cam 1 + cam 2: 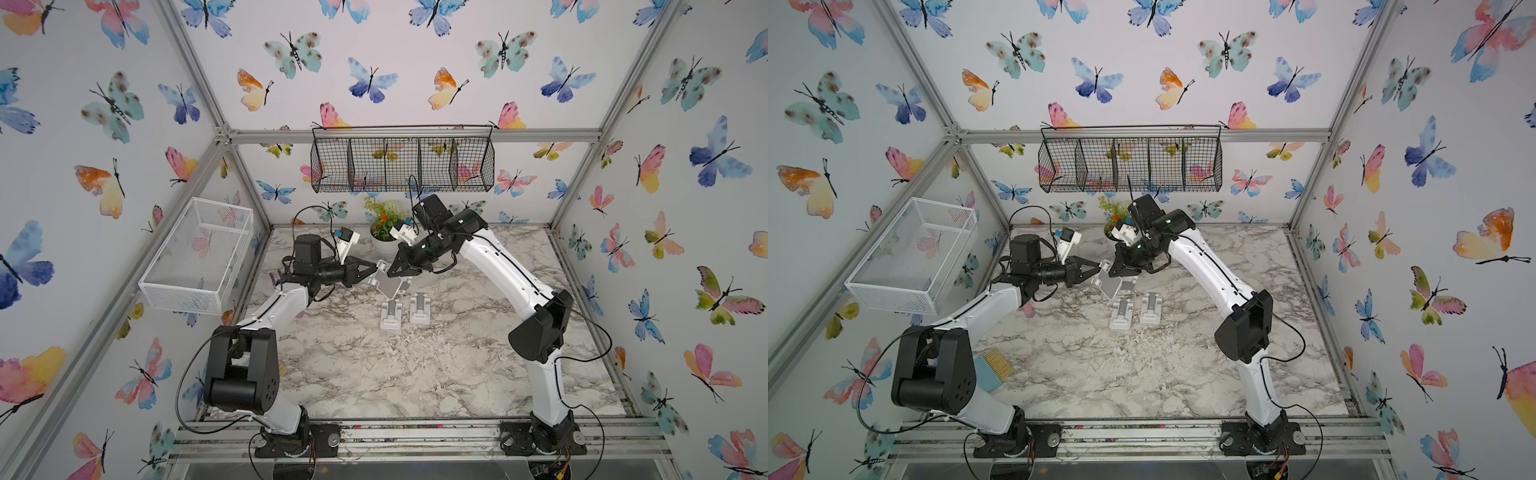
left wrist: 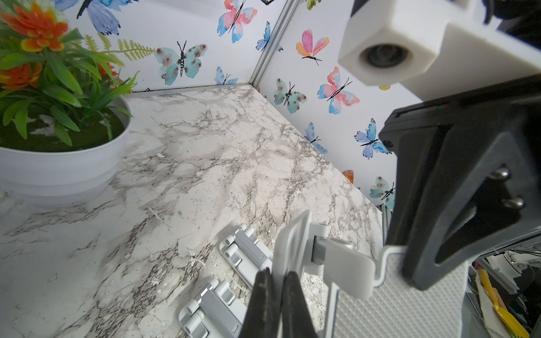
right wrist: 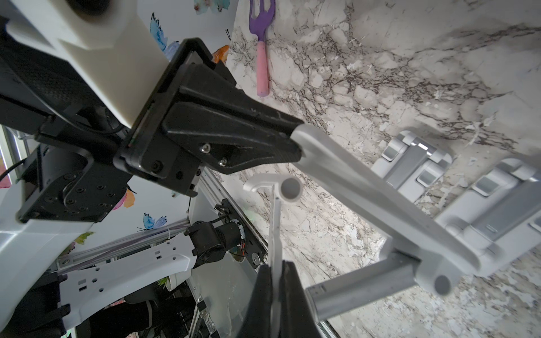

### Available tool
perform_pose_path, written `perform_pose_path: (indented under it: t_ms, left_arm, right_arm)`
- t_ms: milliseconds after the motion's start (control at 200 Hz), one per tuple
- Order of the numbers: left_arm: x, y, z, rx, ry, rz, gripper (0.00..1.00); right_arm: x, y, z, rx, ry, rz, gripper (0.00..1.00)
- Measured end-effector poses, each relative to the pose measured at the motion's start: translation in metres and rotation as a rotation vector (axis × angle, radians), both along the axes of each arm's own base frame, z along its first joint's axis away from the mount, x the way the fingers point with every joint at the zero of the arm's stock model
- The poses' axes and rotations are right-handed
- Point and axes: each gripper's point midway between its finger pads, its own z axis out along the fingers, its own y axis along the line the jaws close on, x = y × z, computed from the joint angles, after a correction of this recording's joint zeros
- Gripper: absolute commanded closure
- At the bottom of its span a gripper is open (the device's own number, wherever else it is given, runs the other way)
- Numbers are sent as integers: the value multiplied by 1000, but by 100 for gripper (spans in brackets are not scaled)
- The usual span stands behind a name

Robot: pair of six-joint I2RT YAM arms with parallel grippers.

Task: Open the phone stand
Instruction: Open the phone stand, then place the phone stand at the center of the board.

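Note:
A grey-white phone stand (image 1: pixel 390 286) hangs in the air over the middle of the marble table, held from both sides. It is partly unfolded, its plates joined by a hinged arm (image 3: pixel 360 289). My left gripper (image 2: pixel 276 281) is shut on the edge of one smooth plate (image 2: pixel 292 243). My right gripper (image 3: pixel 275 269) is shut on the thin edge of the ribbed plate (image 2: pixel 395 307). In both top views the two grippers (image 1: pixel 376 268) (image 1: pixel 392 274) meet nose to nose at the stand (image 1: pixel 1112 286).
Two folded stands (image 1: pixel 391 316) (image 1: pixel 420 307) lie flat on the table just below the held one. A potted plant (image 1: pixel 384 232) stands behind. A white mesh basket (image 1: pixel 195 257) hangs left, a black wire basket (image 1: pixel 403 164) on the back wall. A pink-purple fork (image 3: pixel 262 58) lies left.

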Motion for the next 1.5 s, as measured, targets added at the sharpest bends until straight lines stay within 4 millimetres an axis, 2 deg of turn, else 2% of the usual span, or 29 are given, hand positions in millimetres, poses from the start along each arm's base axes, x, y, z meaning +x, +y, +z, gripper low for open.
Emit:
perform_pose_path:
  t_ms: [15,45,70,90,100,110,225,400,526,651,786,876,1056,1146,1276,1502]
  left_arm:
    - [0,0,0,0,-1,0,81]
    - [0,0,1,-1,-1,0,53]
    - [0,-1,1,-4,2,-2,33]
    - [-1,-2,2,-8,6,-8,12]
    - [-1,-2,2,-8,8,-6,4]
    - [0,-3,1,-4,5,-1,0]
    - [3,-3,9,-8,-4,14,2]
    - [3,-11,47,-17,-103,42,2]
    - [13,2,67,17,-178,170,2]
    - [18,18,76,53,-218,301,2]
    - [16,34,75,84,-215,409,2]
    - [12,41,70,99,-195,457,2]
    - [-3,34,64,130,-172,480,2]
    - [-14,26,67,135,-174,464,2]
    - [-27,17,69,148,-172,440,2]
    - [-36,8,59,191,-157,413,2]
  right_arm:
    - [0,0,1,1,-1,-1,99]
    - [0,-1,1,0,-1,-1,99]
    - [-1,-2,1,0,-1,-1,99]
    - [0,-2,1,0,-7,-4,99]
    - [1,-2,1,1,-10,-6,99]
    - [1,-3,0,-2,-9,-7,99]
    - [0,-12,-13,-46,5,-23,99]
    - [19,-31,-42,-110,13,-82,99]
    - [35,-48,-48,-125,13,-134,99]
    - [54,-74,-47,-109,13,-210,99]
    - [76,-111,-45,-49,36,-326,99]
    - [90,-136,-51,12,79,-418,99]
    - [115,-178,-77,133,200,-583,99]
    - [123,-188,-84,190,261,-635,99]
    - [136,-197,-83,276,334,-678,99]
    - [151,-208,-96,344,435,-733,99]
